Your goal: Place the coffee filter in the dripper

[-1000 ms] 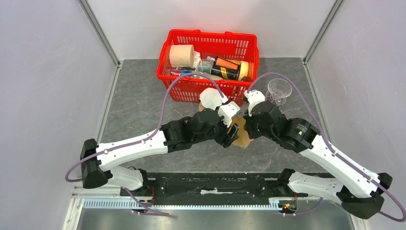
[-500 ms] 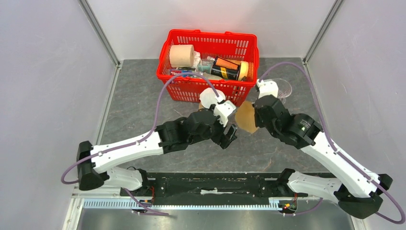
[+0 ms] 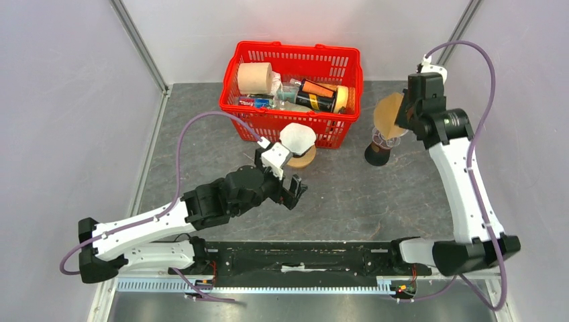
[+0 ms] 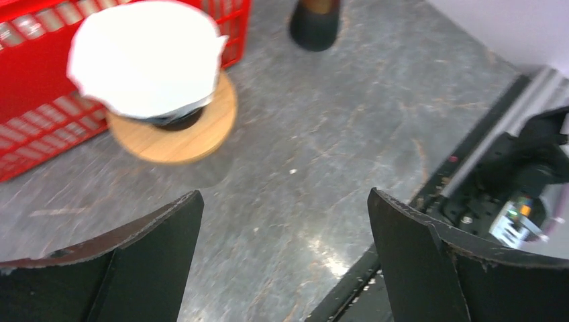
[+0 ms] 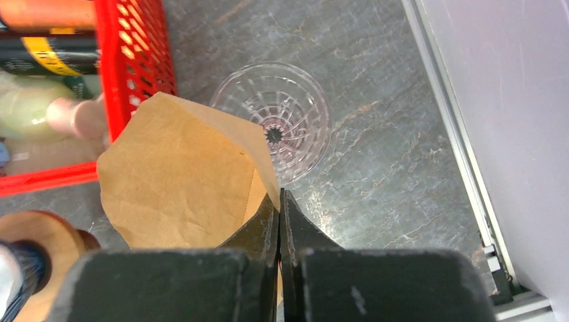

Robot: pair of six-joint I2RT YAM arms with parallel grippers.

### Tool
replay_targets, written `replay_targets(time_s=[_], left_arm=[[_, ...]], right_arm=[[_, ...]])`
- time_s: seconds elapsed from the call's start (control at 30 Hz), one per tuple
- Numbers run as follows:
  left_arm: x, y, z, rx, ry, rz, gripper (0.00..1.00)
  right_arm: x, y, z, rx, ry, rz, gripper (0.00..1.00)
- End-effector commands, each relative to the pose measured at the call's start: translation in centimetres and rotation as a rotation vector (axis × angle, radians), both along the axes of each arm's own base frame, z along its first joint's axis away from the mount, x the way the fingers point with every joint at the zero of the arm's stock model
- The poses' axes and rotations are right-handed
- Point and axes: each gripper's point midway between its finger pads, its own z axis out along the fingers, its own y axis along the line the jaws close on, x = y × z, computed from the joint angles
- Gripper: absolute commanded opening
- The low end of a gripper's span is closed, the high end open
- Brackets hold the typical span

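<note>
Brown coffee filter (image 5: 178,178) hung pinched in my right jaws close above the clear dripper (image 5: 295,114), far right, not yet seated; my left jaws gaped empty.

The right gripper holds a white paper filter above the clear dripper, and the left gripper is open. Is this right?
Not quite. The filter in the right gripper is brown, not white; the right wrist view shows it. It is held above the clear dripper, and the left gripper is open.

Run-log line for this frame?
right jaws: shut on brown filter | filter: above clear dripper, not seated | left jaws: open, empty
</note>
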Motion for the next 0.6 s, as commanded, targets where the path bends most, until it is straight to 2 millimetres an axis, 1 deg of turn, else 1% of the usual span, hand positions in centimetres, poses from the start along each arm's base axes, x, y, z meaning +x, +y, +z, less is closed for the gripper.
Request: replay_targets(time_s=[0.0,0.03,0.13,0.2,0.23,0.3,0.4,0.5,0.57], left_arm=[[2.9,4.0,-0.2,-0.006,-0.027,0.263,1.00],[3.3,4.6,-0.4,0.000,-0.030,0.298,1.00],[4.3,6.0,-1.0,0.003,-0.017,0.360,1.00],[5.2,6.8,-1.7,-0.002,0.006,0.395,1.00],[5.6,7.1,-2.1,-0.009,0.025,0.404,1.00],[6.5,8.0,-2.8,-0.026,0.063,0.437,1.00],[7.4,9.1,-3.4,-0.051,0.101,0.474,1.00],[7.9,10.2,-3.8,-0.054,0.113,0.507,1.00],[8.1,10.8,-4.1,-0.056,0.123,0.527,1.00]], right_arm=[[1.8,-1.0,-1.6,0.070,0.097,0.045,0.00],[2.3,-1.1,-2.2,0.088,0.119,0.049,0.00],[3.3,-1.9,-3.0,0.127,0.151,0.037,0.00],[4.0,-1.9,-3.6,0.139,0.168,0.037,0.00],[4.2,-2.9,-3.9,0.152,0.175,0.011,0.00],[4.5,-3.1,-4.4,0.171,0.190,0.013,0.00],[4.9,-3.3,-5.3,0.192,0.216,0.011,0.03],[5.1,-3.6,-6.2,0.200,0.241,0.002,0.06],[5.3,-3.6,-6.6,0.212,0.252,0.004,0.07]])
